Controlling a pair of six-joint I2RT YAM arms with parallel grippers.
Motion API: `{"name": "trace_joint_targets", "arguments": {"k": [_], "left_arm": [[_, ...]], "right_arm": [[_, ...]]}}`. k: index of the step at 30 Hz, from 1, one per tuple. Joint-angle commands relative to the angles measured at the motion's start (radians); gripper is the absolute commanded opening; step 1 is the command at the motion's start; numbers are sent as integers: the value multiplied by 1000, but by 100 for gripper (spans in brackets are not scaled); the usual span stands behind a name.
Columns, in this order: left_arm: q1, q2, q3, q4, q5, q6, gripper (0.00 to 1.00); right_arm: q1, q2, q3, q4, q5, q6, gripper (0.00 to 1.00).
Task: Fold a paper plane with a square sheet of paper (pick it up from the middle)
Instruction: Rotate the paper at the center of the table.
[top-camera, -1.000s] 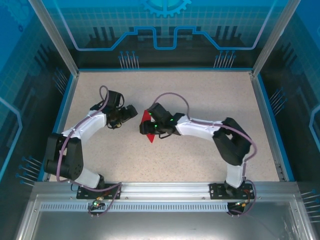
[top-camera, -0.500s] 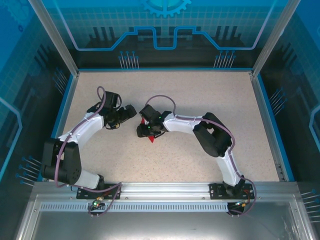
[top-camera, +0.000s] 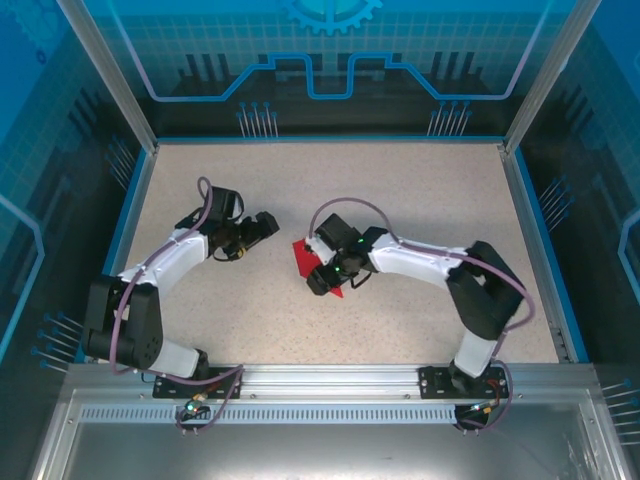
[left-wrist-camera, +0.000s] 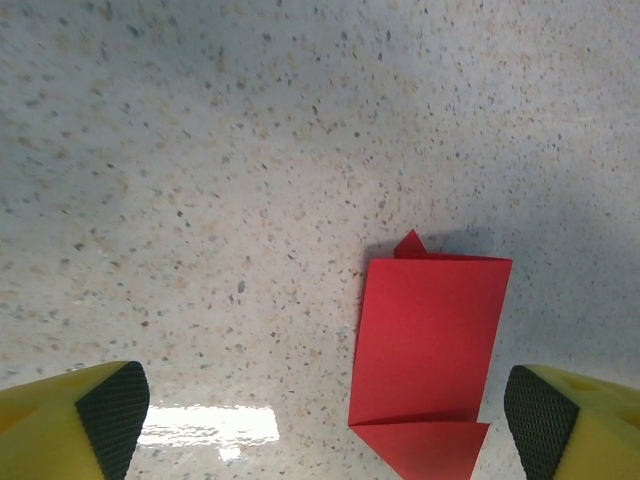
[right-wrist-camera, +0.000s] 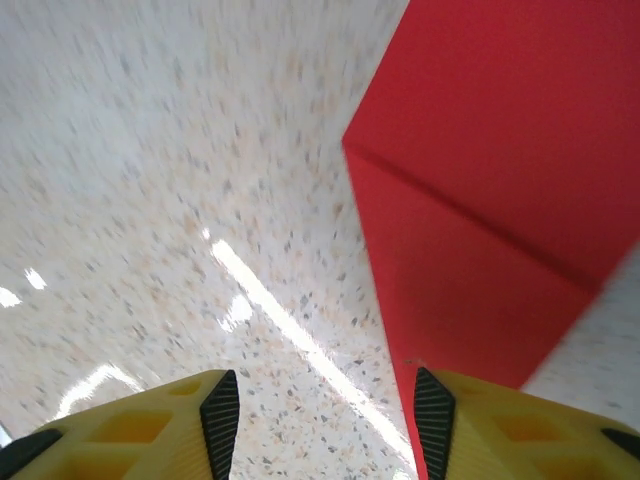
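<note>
- The square sheet of paper (top-camera: 303, 254) lies flat near the middle of the table (top-camera: 420, 190). It is already creased into a narrower panel with triangular flaps at its ends.
- No slim pointed dart has formed yet, so most of the folding probably remains.
- The right gripper (right-wrist-camera: 327, 420) hovers low over the sheet, fingers apart with bare table between them and pinching nothing.
- The left gripper (top-camera: 266, 222) is spread wide, just left of the sheet.
- No container is involved.

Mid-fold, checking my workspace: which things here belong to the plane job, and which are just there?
Job: folded red paper, left gripper, right gripper.
Just there: speckled table, blue walls.
</note>
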Motion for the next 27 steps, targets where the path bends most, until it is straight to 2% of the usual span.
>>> {"name": "trace_joint_targets", "arguments": {"k": [1,3,6,10,17,20,22,27], "left_arm": [[-5,-26,-53,65,76,-65,95],[-17,-30,-81,107,96,-101,98],[-38,-27,-107,150,122,-134,99],[-60,-15,-128,191,160,-169,99],[-82,17,-134,229,180,-201,99],[-90,29,-122,218,177,-193,99],[-96,34,-117,211,175,-186,99],[-107,31,-113,194,171,-160,99]], "right_arm": [[-16,-62,-65,142,64,276,53],[-4,-53,-121,240,60,448,52],[14,-4,-149,332,92,581,50],[1,47,-145,395,123,653,48],[7,172,-94,335,137,698,47],[7,196,-91,307,124,668,46],[1,191,-96,280,118,595,46],[-42,153,-119,150,102,195,47]]}}
